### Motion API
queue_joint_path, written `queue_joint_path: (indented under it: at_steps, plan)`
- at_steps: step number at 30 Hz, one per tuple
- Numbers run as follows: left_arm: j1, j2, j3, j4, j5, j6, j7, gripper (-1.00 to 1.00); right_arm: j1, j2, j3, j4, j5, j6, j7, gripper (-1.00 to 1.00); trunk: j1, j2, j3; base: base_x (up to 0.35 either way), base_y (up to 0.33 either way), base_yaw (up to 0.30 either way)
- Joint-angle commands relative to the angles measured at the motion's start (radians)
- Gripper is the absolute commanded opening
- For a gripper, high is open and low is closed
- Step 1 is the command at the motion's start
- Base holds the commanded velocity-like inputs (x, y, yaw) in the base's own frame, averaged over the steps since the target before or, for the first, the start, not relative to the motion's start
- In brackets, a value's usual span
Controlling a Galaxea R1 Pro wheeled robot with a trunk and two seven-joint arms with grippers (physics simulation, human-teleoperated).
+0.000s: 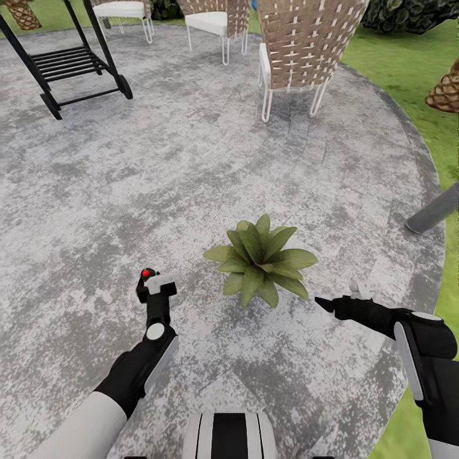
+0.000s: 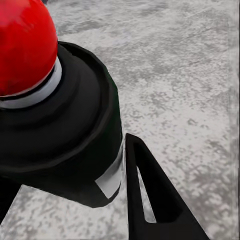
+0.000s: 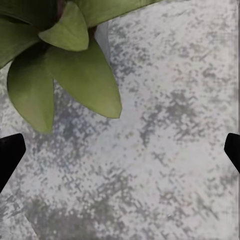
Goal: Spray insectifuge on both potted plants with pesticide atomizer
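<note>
The round stone patio is carrying everything here, with wicker chairs standing toward its far edge and a black wheeled cart at its far left. One potted plant is sitting on the stone toward the near right part of the patio, its leaves looking plain green with no white specks that I can make out.

The left gripper is holding the pesticide atomizer upright just left of the plant, fingers closed around the dark body, the red tip on top. The right gripper is hovering near the plant's right side with its fingers spread wide and nothing between them.

Judging from this, the pickup is done and the spraying of this plant is starting. The next move is probably calling for the nozzle to be aimed at the rosette and swept over every leaf.
</note>
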Motion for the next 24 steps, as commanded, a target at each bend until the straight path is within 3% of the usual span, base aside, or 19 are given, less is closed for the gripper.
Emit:
queue_joint_path:
  at_steps: [1, 6, 11, 15, 21, 24]
  plan:
    - [-0.001, -0.003, -0.004, 0.0, -0.006, -0.007, 0.004, -1.0, -0.001, 0.0, -0.001, -0.001, 0.002, 0.005, 0.005, 1.0, -0.001, 0.0, 0.003, 0.0, 0.0, 0.0]
    - [0.005, -0.027, -0.006, -0.007, -0.032, -0.007, 0.004, -1.0, -0.002, -0.002, -0.002, -0.001, 0.002, 0.005, 0.006, 1.0, -0.003, 0.001, 0.023, 0.0, 0.0, 0.0]
    - [0.029, -0.031, -0.007, -0.094, -0.038, 0.002, 0.004, -1.0, -0.001, -0.002, -0.003, -0.001, 0.002, 0.006, 0.006, 1.0, -0.005, 0.002, 0.042, 0.0, 0.0, 0.0]
    - [0.061, -0.034, -0.008, -0.161, -0.069, 0.023, 0.003, -1.0, 0.003, -0.002, -0.043, -0.001, 0.002, 0.007, 0.007, 1.0, -0.007, 0.003, 0.058, 0.0, 0.0, 0.0]
    - [0.074, -0.042, -0.037, -0.177, -0.082, 0.036, -0.005, -1.0, 0.013, -0.004, -0.058, -0.001, 0.002, -0.012, 0.007, 1.0, -0.01, 0.005, 0.081, 0.0, 0.0, 0.0]
    - [0.076, -0.046, -0.04, -0.17, -0.083, 0.038, -0.009, -1.0, 0.014, -0.014, -0.094, -0.001, 0.002, -0.018, 0.007, 1.0, -0.011, 0.005, 0.092, 0.0, 0.0, 0.0]
